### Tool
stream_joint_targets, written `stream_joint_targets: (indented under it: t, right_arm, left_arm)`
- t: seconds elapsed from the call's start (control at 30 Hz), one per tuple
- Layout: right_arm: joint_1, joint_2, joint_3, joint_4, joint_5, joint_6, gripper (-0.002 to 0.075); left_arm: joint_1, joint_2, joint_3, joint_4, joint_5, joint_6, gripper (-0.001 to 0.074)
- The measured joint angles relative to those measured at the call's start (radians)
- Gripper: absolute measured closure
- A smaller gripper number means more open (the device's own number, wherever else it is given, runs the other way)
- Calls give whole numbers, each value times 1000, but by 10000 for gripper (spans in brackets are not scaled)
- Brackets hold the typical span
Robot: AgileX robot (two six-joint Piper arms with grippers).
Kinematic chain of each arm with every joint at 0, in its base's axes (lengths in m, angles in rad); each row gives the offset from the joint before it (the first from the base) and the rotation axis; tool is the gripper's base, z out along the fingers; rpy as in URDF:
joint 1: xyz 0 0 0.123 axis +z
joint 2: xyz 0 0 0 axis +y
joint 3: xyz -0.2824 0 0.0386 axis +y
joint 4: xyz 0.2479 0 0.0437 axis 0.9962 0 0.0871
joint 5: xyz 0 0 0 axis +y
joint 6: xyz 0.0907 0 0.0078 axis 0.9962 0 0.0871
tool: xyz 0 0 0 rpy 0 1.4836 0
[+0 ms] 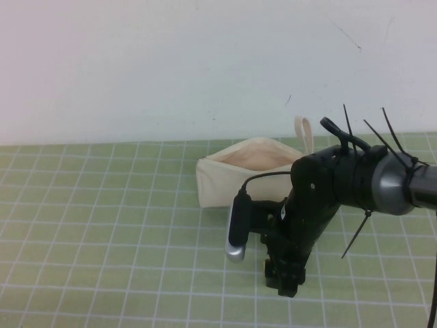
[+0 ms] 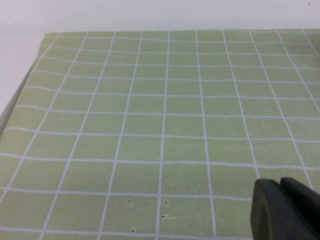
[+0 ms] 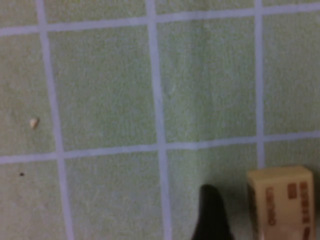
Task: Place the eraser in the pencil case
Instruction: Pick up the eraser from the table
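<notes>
The cream pencil case (image 1: 232,179) stands on the green grid mat with its mouth open upward and its loop strap (image 1: 304,133) at the far right end. My right gripper (image 1: 285,279) points down at the mat in front of the case. In the right wrist view the tan eraser (image 3: 282,204) with dark print lies on the mat. One dark finger (image 3: 212,216) stands beside it with a small gap; the other finger is out of frame. The eraser is hidden in the high view. My left gripper (image 2: 281,192) hovers over bare mat with its fingers together and empty.
The green grid mat (image 1: 102,225) covers the table up to the white wall behind. Its left edge shows in the left wrist view (image 2: 20,95). A small pale crumb (image 3: 33,122) lies on the mat near the right gripper.
</notes>
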Motion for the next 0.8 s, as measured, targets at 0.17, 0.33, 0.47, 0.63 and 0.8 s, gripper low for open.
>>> stream_joint_targets:
  t: [0.17, 0.33, 0.47, 0.63, 0.8]
  right_arm:
    - [0, 10, 0, 8, -5, -22, 454]
    - [0, 12, -2, 8, 1, -27, 518]
    - [0, 16, -42, 8, 73, -27, 518]
    - [0, 18, -224, -1, 287, -17, 518]
    - [0, 11, -467, -76, 376, 53, 518]
  left_arm:
    - [0, 0, 0, 0, 0, 0, 736]
    - [0, 0, 0, 0, 0, 0, 736]
    - [0, 0, 0, 0, 0, 0, 736]
    - [0, 0, 0, 0, 0, 0, 736]
    - [0, 0, 0, 0, 0, 0, 736]
